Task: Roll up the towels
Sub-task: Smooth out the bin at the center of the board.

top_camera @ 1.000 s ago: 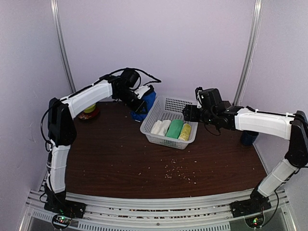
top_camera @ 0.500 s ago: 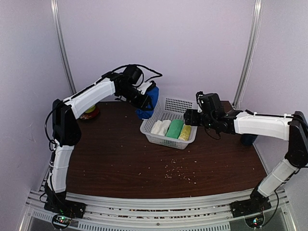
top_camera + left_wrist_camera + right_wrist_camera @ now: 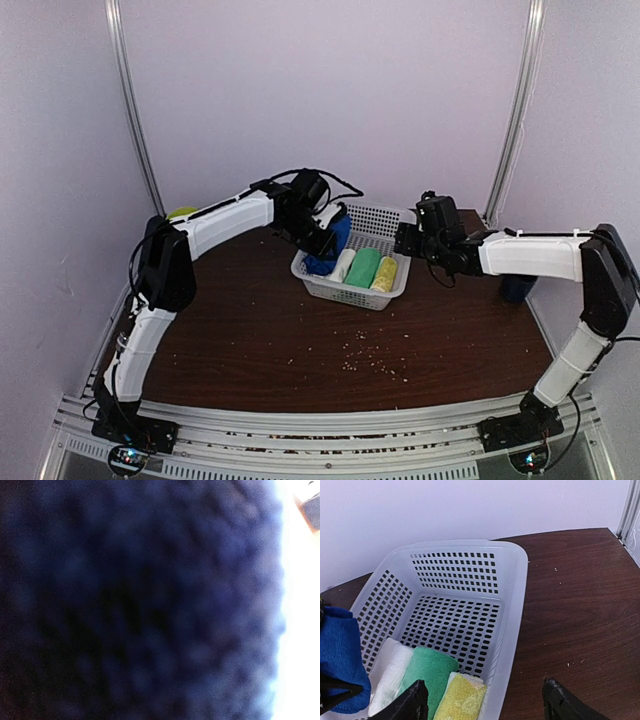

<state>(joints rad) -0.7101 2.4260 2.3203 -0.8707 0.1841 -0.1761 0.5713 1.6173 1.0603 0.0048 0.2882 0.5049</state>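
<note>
A rolled royal blue towel (image 3: 338, 238) hangs over the left end of the white mesh basket (image 3: 385, 212), with my left gripper (image 3: 326, 228) shut on it. The left wrist view shows mostly blurred blue cloth (image 3: 150, 600). A cream-white rolled towel (image 3: 392, 672) lies in the basket (image 3: 517, 595), just right of the blue towel (image 3: 340, 660). My right gripper (image 3: 485, 702) stands open above the basket's near right rim, with nothing between its fingers.
A green roll (image 3: 427, 675) and a yellow roll (image 3: 462, 702) lie beside the white towel in the basket. A dark blue object (image 3: 517, 288) stands at the table's right edge. Crumbs (image 3: 370, 360) dot the brown table in front.
My left arm swung right and carried the blue towel from the table's back to over the basket's left end. The right gripper shifted slightly back and stayed open.
</note>
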